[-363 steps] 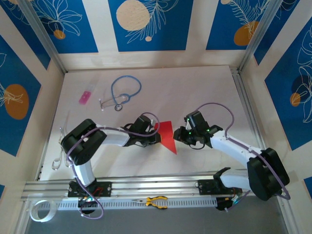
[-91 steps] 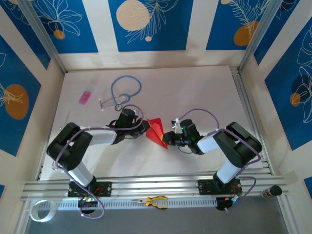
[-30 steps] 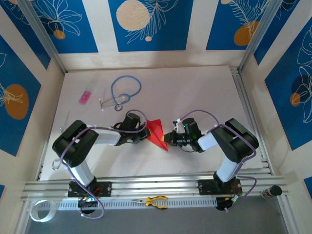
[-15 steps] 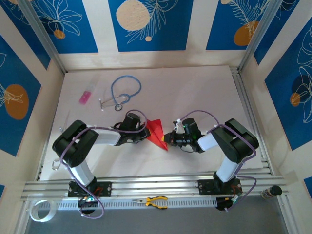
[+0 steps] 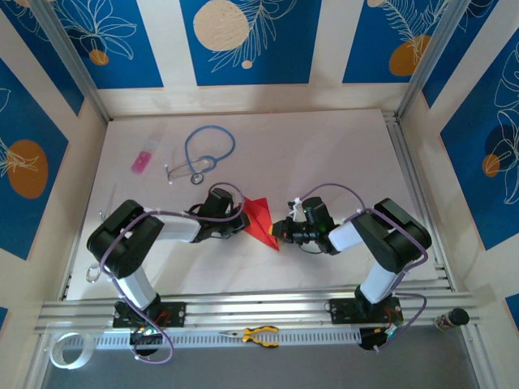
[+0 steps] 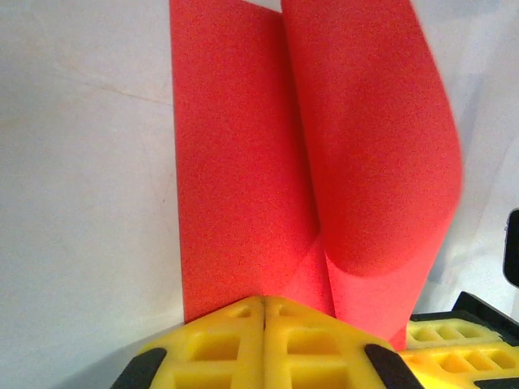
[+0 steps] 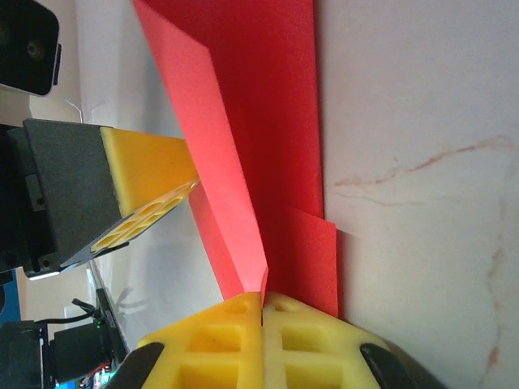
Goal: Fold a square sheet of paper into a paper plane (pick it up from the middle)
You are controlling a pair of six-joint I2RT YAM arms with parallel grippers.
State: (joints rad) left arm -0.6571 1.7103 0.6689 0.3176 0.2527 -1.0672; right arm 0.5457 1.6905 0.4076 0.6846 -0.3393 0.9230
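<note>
I have both end effectors down low on the pale surface [image 5: 324, 154], facing each other with the red paper [image 5: 260, 219] between them. The left end effector [image 5: 240, 220] is clenched on the paper's left edge. Through its wrist camera I see the 2 yellow pads pressed flat together [image 6: 264, 301] with the sheet [image 6: 235, 162] coming out from between them and running straight ahead. One layer lies flat on the surface to the left of the pads, and a second layer curls up in a rounded flap ahead and to the right. The right end effector [image 5: 280, 232] is likewise clenched on the paper. Its own camera shows the pads shut [image 7: 263, 296] on a crease, from which the paper [image 7: 268, 97] rises ahead as a slanted flap on the left and a flatter layer on the right. To the left of these pads I see a yellow pad [image 7: 154, 186] of the left end effector close beside the sheet; I cannot tell whether it touches that flap. From above, the paper reads as a pointed shape, its tip just in front of the right end effector. Well beyond the left end effector lie a blue stethoscope [image 5: 207, 154] and a small pink item [image 5: 143, 161]. Between the bases of both arms, on the rail, sit yellow-handled pliers [image 5: 259, 334].
</note>
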